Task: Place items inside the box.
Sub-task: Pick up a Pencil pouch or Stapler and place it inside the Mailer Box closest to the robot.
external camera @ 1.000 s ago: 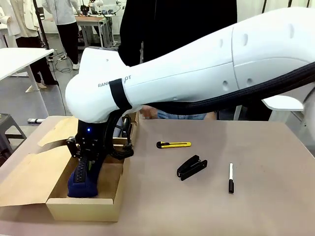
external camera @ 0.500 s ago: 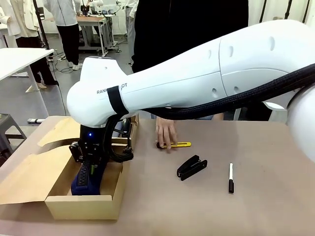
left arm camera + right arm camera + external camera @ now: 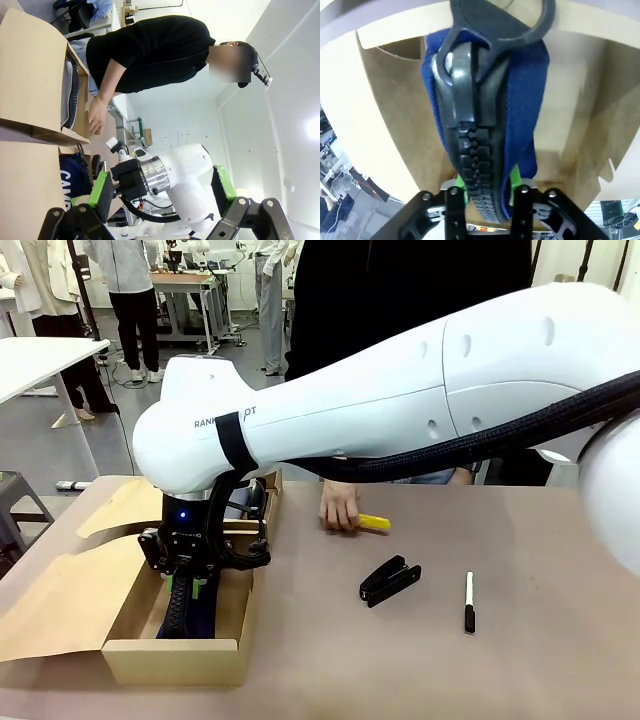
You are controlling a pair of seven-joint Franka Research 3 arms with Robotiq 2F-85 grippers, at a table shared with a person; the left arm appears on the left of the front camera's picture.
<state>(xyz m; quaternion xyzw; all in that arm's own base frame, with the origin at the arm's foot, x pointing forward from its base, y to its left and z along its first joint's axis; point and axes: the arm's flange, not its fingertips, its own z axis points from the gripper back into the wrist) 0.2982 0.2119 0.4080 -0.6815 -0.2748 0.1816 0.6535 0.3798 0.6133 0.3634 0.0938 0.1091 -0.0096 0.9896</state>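
A brown table (image 3: pixel 520 540) stands in a workroom with a grey floor, white desks and people on their feet far back. On the table's left side lies the long cardboard box (image 3: pixel 170 662), its flap (image 3: pixel 60 590) folded out flat to the left. The right arm reaches across from the right, and the right gripper (image 3: pixel 186 592) hangs down inside the box, its jaws pinching the navy pencil case (image 3: pixel 203 618), which stands on end between the box walls. To the right, well apart from the box, lie a black stapler (image 3: pixel 390 580) and a marker (image 3: pixel 469 602). Farther back, a person's hand (image 3: pixel 340 506) rests on one end of the yellow utility knife (image 3: pixel 376 523). The right wrist camera shows up close what the front camera does not: the green pads clamped on either side of the case's black zip, with blue cloth to each side and bare cardboard around. The left wrist camera shows the left gripper (image 3: pixel 161 175) in the air with its jaws spread wide, the white letters "CAM" on the case, a second cardboard box (image 3: pixel 30 65) and the person in a black top.
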